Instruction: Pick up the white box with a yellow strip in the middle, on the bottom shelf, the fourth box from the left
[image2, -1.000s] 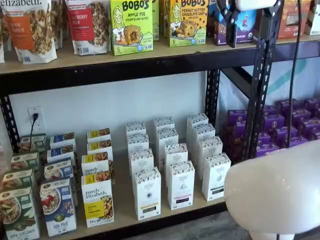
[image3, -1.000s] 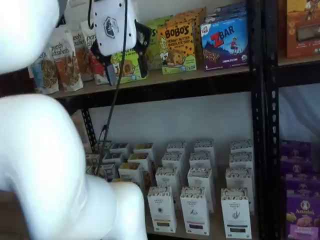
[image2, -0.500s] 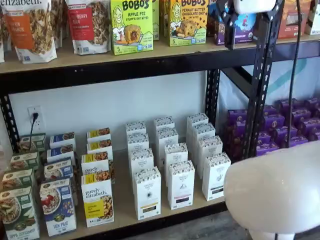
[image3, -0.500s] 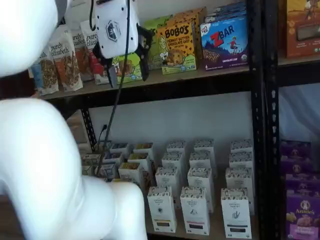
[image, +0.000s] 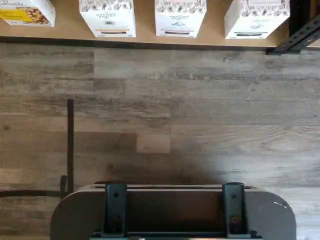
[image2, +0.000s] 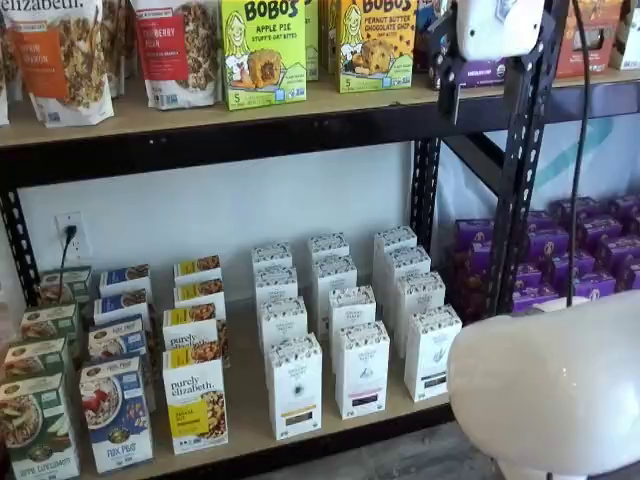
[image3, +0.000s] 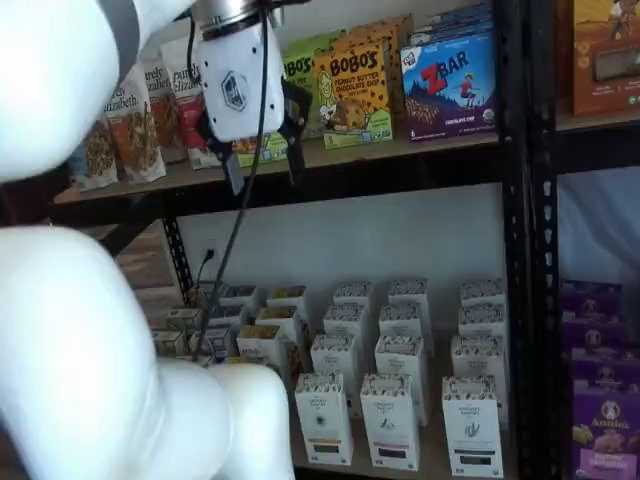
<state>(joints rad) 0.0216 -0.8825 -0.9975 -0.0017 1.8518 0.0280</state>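
White carton with the yellow strip (image2: 295, 387) stands upright, long axis vertical, lower centre of a shelf view, at the front edge of the light-wood bottom shelf (image2: 250, 400); like cartons flank it closely; white-bodied gripper (image3: 264, 165), upper left, hangs well above it, black fingers parted and empty; open air lies between.

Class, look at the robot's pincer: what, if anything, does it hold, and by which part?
Nothing. The pincer hangs open and empty in front of the upper shelf, far above the white box.
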